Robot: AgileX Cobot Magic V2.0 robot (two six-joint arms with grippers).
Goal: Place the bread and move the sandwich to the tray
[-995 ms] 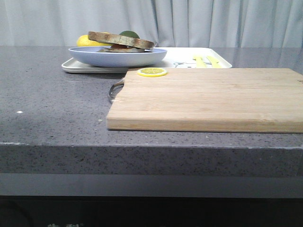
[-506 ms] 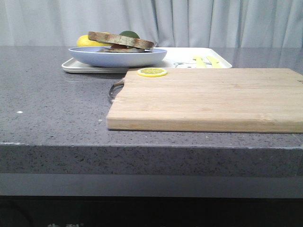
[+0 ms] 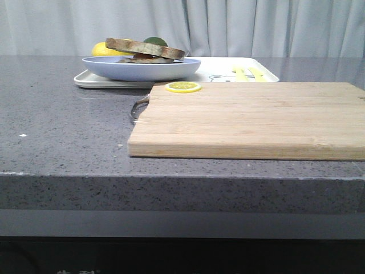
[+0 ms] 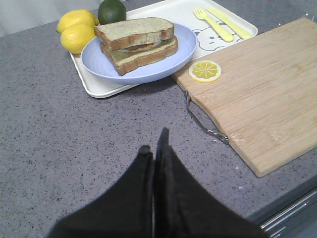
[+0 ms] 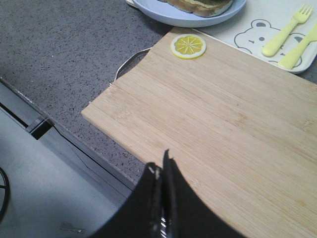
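The left gripper (image 4: 154, 148) is clenched on nothing, its 2 dark fingers pressed together above bare grey counter (image 4: 59, 144), pulled well back from the food. The right gripper (image 5: 161, 168) is likewise clamped empty, hanging over the near edge of the wooden cutting board (image 5: 223, 124). Neither arm shows in the front view.

Across the last second nothing in the front view has shifted: plate, tray, board and lemon slice sit exactly as they did. That stillness, with both arms retracted and empty, suggests the work is finished rather than paused.

Outward from the left gripper, at about 12 o'clock in its view, the sandwich (image 4: 136, 44) rests on the blue plate (image 4: 99, 59), and the plate sits on the white tray (image 4: 91, 88). The bread (image 4: 133, 32) lies on top as the upper slice, with a sliver of egg showing between it and the lower slice. So both parts of the task look done: bread placed, sandwich on the tray.

At 11 o'clock of the plate lie 2 lemons (image 4: 77, 29) and an avocado (image 4: 111, 11). At 2 o'clock, a yellow fork and knife (image 4: 220, 22) lie on the tray beside a bear print. A lemon slice (image 4: 205, 71) sits on the board's corner, near the plate rim.
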